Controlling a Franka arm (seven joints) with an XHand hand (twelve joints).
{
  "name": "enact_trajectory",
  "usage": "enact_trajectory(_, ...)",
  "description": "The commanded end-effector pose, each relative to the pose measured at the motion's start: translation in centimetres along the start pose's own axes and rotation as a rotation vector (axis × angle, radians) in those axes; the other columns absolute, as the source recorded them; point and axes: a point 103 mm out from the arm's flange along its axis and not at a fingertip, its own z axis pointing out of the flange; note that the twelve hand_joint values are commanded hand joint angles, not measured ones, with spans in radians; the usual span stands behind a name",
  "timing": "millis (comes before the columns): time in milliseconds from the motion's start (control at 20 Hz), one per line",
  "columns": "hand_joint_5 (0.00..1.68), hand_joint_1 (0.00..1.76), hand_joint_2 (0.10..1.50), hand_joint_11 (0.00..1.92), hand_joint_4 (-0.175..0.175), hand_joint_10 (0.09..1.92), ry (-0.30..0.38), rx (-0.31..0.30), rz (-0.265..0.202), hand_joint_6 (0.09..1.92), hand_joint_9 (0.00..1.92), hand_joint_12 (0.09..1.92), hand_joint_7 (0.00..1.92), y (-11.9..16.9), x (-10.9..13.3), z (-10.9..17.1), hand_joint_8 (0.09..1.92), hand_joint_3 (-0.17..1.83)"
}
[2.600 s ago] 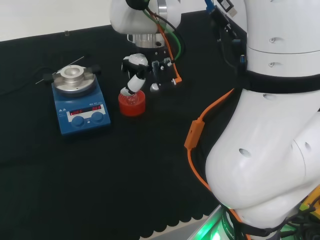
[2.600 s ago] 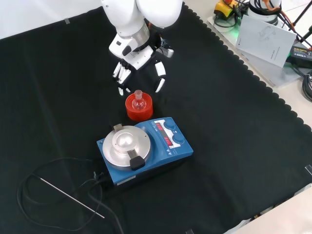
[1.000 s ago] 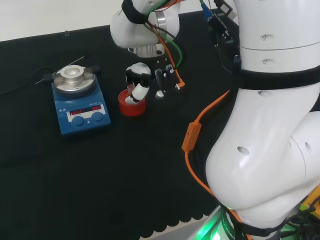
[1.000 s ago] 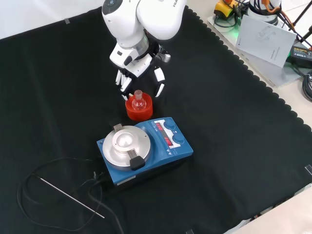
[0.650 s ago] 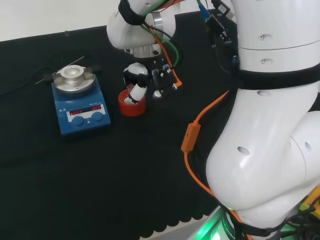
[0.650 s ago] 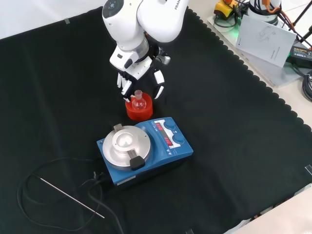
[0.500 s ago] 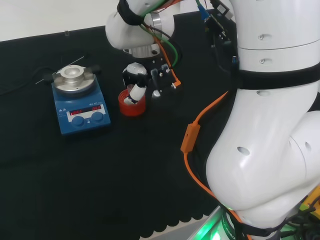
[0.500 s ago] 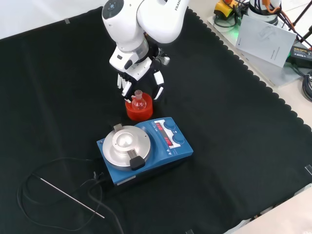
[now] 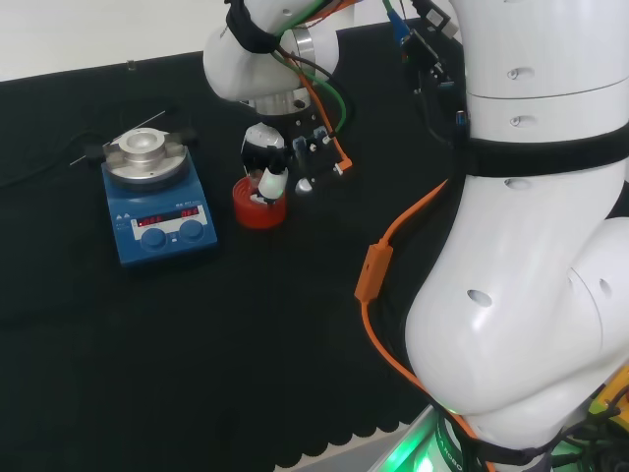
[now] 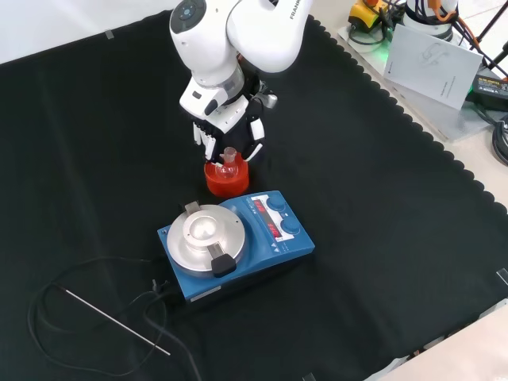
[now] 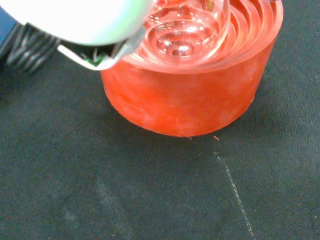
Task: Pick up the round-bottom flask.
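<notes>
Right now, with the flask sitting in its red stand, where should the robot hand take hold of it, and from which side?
Probably by the neck, coming from above. The flask has its round bulb sunk in the ribbed red stand, so only the upright neck stands free. In the front view the blue stirrer blocks the near side, and the robot hand already hangs over the far side, fingers either side of the neck.

Round-bottom flask [image 11: 186,30] cut off at the neck by the wrist view's edge, bulb seated in the red ribbed stand [image 11: 190,95]. Partly covered there by a blurred white part of the hand [image 11: 75,20]. Contact between fingers [image 10: 255,136] and flask neck impossible to tell in the front view.
</notes>
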Motion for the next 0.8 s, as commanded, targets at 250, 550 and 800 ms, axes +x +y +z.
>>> enact_trajectory(250, 0.93, 1.08, 0.40, 1.16, -0.175, 0.70, -0.017, 0.002, -0.001, 0.91, 1.35, 1.15, 1.25, 0.5, 0.0, -0.4, 0.81, 0.96)
enact_trajectory(550, 1.13, 1.15, 0.57, 1.25, -0.132, 0.61, -0.024, -0.005, 0.001, 0.81, 1.45, 1.09, 1.35, 0.9, 0.0, -0.8, 0.71, 0.80)
enact_trajectory(800, 1.22, 1.18, 0.67, 1.32, -0.140, 0.56, -0.032, -0.006, 0.001, 0.76, 1.50, 1.05, 1.40, 1.8, -0.5, -1.9, 0.67, 0.67)
